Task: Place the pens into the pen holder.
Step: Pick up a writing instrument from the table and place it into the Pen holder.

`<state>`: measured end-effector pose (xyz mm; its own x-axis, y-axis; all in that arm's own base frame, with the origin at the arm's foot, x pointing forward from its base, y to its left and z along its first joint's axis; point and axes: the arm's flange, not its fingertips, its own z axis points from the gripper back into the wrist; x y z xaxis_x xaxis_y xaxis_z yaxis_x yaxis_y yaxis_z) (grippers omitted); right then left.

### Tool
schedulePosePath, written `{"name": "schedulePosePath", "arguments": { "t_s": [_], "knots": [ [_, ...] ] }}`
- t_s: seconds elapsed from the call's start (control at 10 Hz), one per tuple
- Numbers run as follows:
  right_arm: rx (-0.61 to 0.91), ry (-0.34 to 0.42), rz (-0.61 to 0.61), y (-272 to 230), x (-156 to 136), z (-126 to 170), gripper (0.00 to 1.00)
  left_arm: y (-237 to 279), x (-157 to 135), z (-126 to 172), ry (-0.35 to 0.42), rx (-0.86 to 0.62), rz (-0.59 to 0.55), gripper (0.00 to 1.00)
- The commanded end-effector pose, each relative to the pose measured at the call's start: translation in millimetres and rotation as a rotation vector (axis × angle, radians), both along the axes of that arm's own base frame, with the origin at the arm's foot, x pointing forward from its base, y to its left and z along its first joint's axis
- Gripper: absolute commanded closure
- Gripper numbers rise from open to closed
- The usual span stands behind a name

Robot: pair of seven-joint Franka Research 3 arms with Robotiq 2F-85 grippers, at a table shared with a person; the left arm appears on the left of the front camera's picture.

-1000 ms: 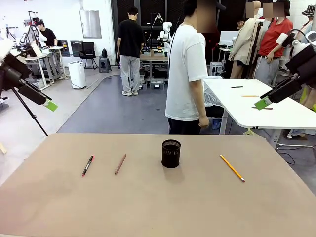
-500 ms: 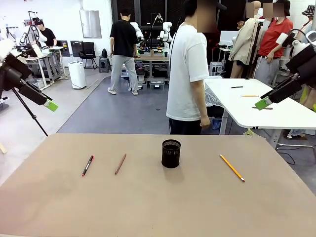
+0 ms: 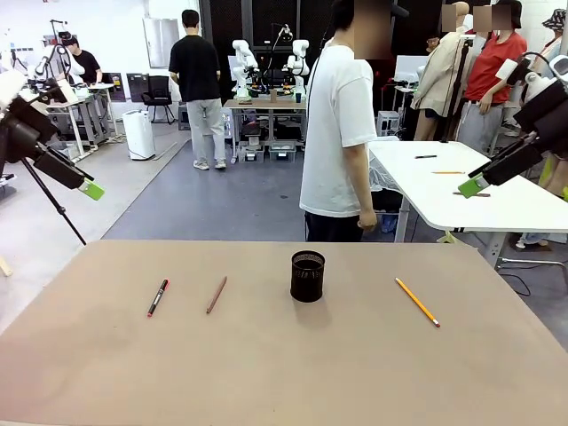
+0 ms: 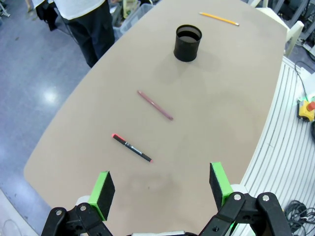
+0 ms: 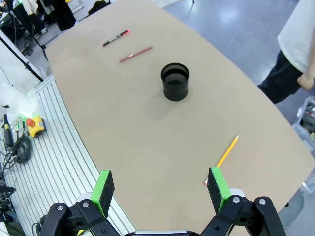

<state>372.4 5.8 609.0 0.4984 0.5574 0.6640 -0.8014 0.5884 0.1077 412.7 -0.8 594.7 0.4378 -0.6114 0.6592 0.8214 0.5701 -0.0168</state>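
Front view: holder upright at middle of counter; dark pen, brown pen flat to its left, pencil to right — none inside. Wide, empty, high off counter: left jaws, right jaws. Risk — slipping off such thin, flat-lying things, scraping counter, tipping light holder on drop-in.

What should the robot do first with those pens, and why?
Probably lower the left gripper, which hangs open high above the table, toward the dark pen with the pink-red end, the nearest one ahead of its fingers. That pen, the reddish-brown pen and the yellow pencil all lie flat on the table, and the pen holder stands empty.
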Motion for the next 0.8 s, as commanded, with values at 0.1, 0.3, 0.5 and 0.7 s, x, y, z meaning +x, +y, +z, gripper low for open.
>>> {"name": "schedulePosePath", "arguments": {
  "t_s": [0.1, 0.3, 0.5, 0.7],
  "knots": [
    [0.020, 0.003, 0.006, 1.1, 0.1, 0.7, 0.00, 0.3, -0.4, 0.6, 0.001, -0.007, -0.001, 0.00],
    [0.020, 0.003, 0.006, 1.1, 0.1, 0.7, 0.00, 0.3, -0.4, 0.6, 0.001, -0.007, -0.001, 0.00],
    [0.020, 0.003, 0.006, 1.1, 0.1, 0.7, 0.00, 0.3, -0.4, 0.6, 0.001, -0.007, -0.001, 0.00],
    [0.020, 0.003, 0.006, 1.1, 0.1, 0.7, 0.00, 0.3, -0.4, 0.6, 0.001, -0.007, -0.001, 0.00]
  ]
}}
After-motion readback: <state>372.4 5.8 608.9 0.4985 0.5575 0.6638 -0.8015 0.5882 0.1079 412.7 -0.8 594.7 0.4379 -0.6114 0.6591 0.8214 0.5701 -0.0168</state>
